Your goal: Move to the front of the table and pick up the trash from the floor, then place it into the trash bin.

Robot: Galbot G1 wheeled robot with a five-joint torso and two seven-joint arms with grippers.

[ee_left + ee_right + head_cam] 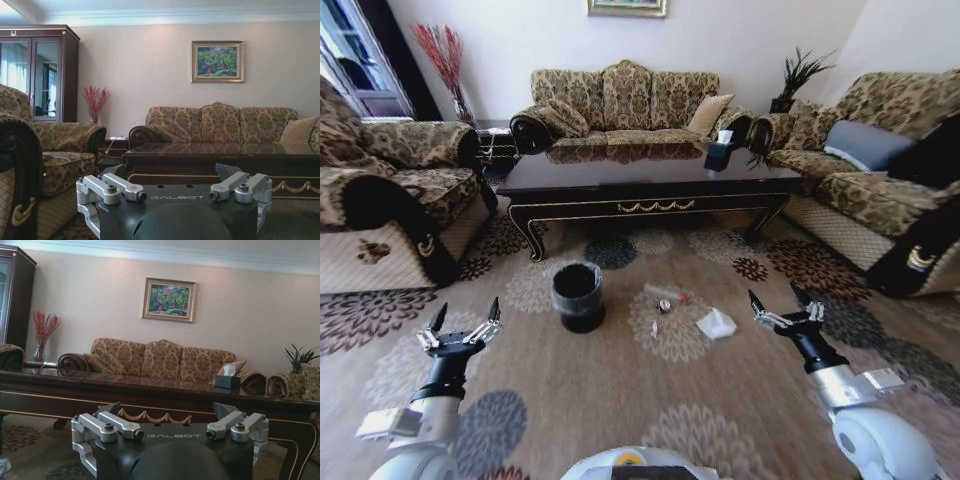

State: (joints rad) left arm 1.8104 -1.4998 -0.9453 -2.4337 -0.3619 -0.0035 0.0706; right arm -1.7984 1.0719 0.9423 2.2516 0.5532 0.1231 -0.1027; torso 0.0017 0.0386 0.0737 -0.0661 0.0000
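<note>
Head view: trash bin (578, 295) stands upright on the floor (620, 400), in front of the desk (650, 180), toward the desk's left front leg. Trash lies to the right of the bin, all on the carpet: clear bottle (665, 294) with red cap nearest the desk, small dark cap (664, 307) just beside it, small white scrap (654, 327) a bit nearer the robot, white paper wad (716, 323) farthest right of the bin. None of it touches the bin. Left hand (463, 325) hovers above the floor left of the bin and nearer the robot, fingers spread, holding nothing. Right hand (783, 305) hovers right of the paper wad, well right of the bin, fingers spread too, empty. A tissue box (721, 152) sits on the desk's right end; sofas ring the desk. Left wrist view: left hand (174, 180) released, jaws apart, pointing at the desk (220, 155) front; sofa (220, 125) behind the desk, cabinet (35, 75) off to one side. Right wrist view: right hand (170, 417) released, jaws apart, facing the desk (150, 390) with its gold scroll trim; tissue box (228, 380) on the desk top, sofa (160, 360) behind it.
</note>
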